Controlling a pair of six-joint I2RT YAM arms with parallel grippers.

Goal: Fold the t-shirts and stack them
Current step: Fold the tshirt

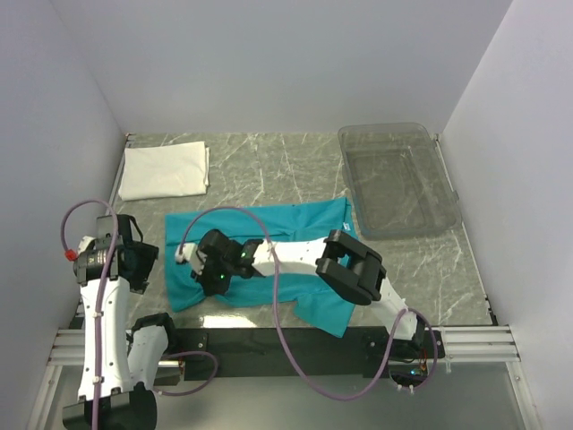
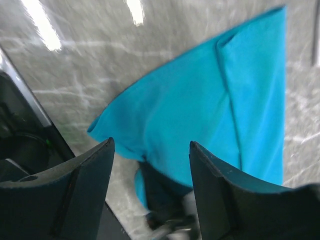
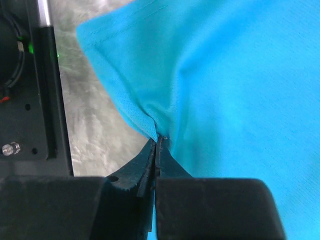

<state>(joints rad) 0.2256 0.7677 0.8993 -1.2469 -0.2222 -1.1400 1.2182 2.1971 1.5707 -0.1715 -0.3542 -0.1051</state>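
Observation:
The teal-blue t-shirt (image 1: 300, 235) lies spread on the marble table in the middle. My right gripper (image 1: 199, 271) reaches across to its near left edge and is shut on a pinch of the teal cloth (image 3: 165, 90); its tips (image 3: 157, 139) meet at a raised fold. My left gripper (image 1: 148, 260) hangs open and empty just left of that shirt. In the left wrist view its gripper (image 2: 150, 150) frames the shirt's corner (image 2: 200, 105) from above, apart from it. The white t-shirt (image 1: 166, 170) lies folded at the back left.
A clear plastic bin (image 1: 398, 179) stands at the back right. Grey walls close the table on three sides. The black base rail (image 1: 295, 340) runs along the near edge, close to the shirt's front hem.

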